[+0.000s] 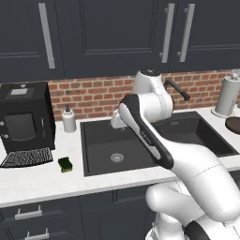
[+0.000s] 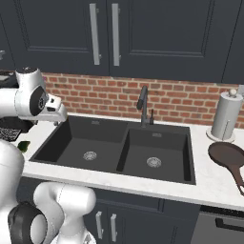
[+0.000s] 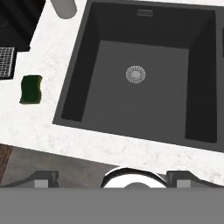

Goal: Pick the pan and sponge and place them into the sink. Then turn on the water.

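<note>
The dark brown pan [image 2: 228, 154] lies on the counter right of the black double-basin sink [image 2: 125, 123], handle toward the front. On the counter left of the sink [image 1: 83, 149] lies the sponge [image 1: 65, 164], green top up, which the hand view has at its left [image 3: 31, 89]. My gripper [image 3: 113, 178] hangs above the front rim of the left basin, looking down at its drain [image 3: 135, 74]. Its fingertips [image 3: 43, 177] stand wide apart, open, with nothing between them. No water runs from the black faucet [image 2: 142, 102].
A black coffee machine [image 1: 24, 121] stands at the left against the brick wall, a soap dispenser [image 1: 69, 119] beside the sink's back left corner. A paper towel roll [image 2: 224, 116] stands behind the pan. Dark cabinets hang overhead.
</note>
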